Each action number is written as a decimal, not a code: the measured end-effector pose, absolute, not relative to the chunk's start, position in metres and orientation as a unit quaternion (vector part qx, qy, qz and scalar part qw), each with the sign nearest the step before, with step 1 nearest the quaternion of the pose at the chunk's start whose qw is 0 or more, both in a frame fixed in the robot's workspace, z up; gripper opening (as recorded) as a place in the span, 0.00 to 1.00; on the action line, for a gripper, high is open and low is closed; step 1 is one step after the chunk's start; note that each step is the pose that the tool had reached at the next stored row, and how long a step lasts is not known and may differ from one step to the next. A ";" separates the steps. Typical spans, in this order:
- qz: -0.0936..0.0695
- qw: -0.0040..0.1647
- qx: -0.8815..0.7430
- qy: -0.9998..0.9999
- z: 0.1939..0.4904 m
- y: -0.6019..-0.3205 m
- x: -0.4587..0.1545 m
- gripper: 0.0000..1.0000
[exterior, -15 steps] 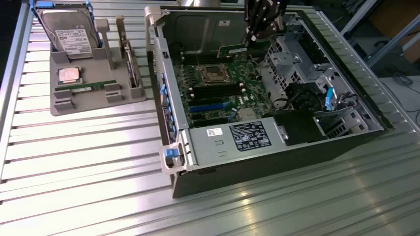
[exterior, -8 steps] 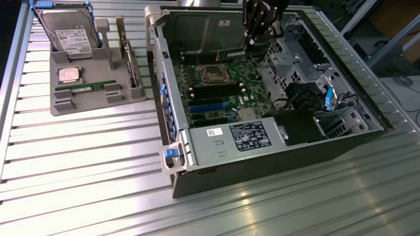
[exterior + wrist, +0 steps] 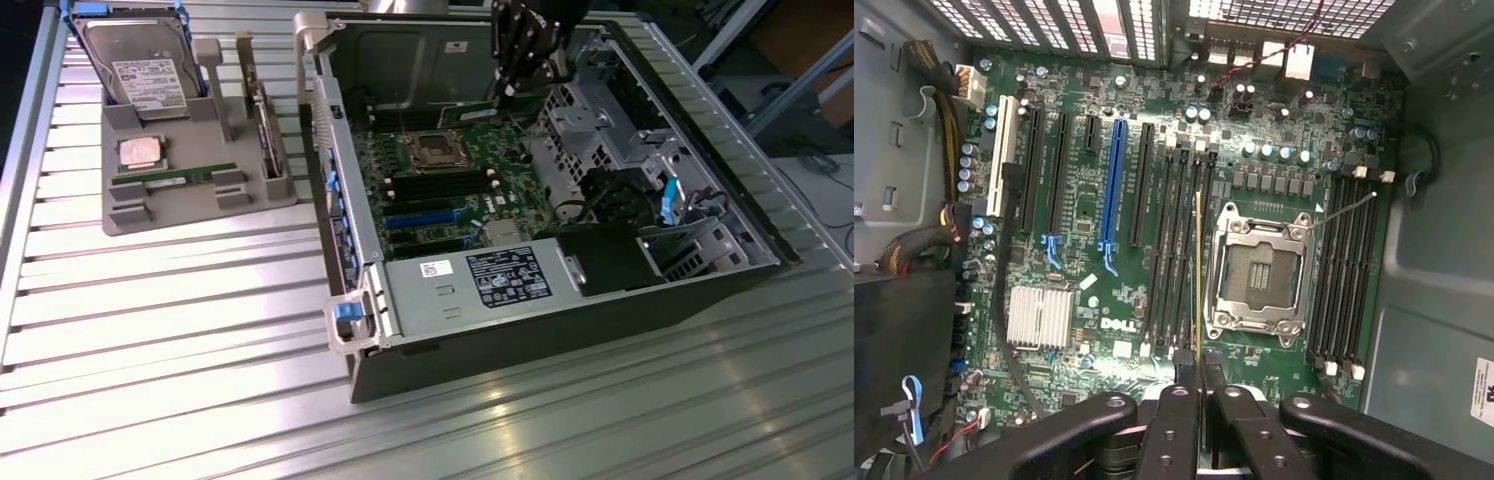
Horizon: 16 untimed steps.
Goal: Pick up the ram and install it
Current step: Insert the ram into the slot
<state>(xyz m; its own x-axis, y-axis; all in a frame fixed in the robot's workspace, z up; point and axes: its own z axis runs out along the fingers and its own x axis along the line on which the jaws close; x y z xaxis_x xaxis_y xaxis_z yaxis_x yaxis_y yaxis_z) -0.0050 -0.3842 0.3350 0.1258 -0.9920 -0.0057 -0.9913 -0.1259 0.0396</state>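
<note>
Open computer case (image 3: 561, 338); hard drive (image 3: 140, 62) propped in grey holder (image 3: 187, 202)

Gripper (image 3: 513, 90) (apparently gripping ram (image 3: 467, 104)) over motherboard (image 3: 441, 190).

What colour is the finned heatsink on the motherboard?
Silver; the finned heatsink shows best in the wrist view.

This looks like a robotics lab or engineering workshop. The table (image 3: 200, 330) is ribbed aluminium profile, not furniture. At ten o'clock a grey moulded fixture (image 3: 187, 207) holds a hard drive (image 3: 138, 60) and a processor (image 3: 140, 152) in fitted slots. At centre lies an opened computer case (image 3: 534, 340), its motherboard (image 3: 441, 190) bare, with a robot's black hand (image 3: 1201, 390) pinching a ram (image 3: 1199, 280) above it. Metal frame struts (image 3: 807, 70) stand at two o'clock.
</note>
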 end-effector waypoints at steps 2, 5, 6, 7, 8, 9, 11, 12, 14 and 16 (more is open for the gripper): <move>-0.015 0.013 0.750 -0.661 0.333 -0.384 -0.005 0.12; -0.015 0.013 0.750 -0.661 0.332 -0.384 -0.005 0.12; -0.015 0.013 0.750 -0.661 0.331 -0.384 -0.005 0.12; -0.015 0.013 0.750 -0.661 0.331 -0.384 -0.005 0.12; -0.015 0.013 0.750 -0.661 0.330 -0.384 -0.005 0.12; -0.015 0.013 0.750 -0.661 0.330 -0.384 -0.005 0.12; -0.015 0.013 0.750 -0.661 0.328 -0.384 -0.005 0.12; -0.015 0.013 0.750 -0.661 0.327 -0.384 -0.005 0.12; -0.015 0.013 0.750 -0.661 0.326 -0.384 -0.005 0.12; -0.015 0.013 0.750 -0.661 0.324 -0.384 -0.005 0.12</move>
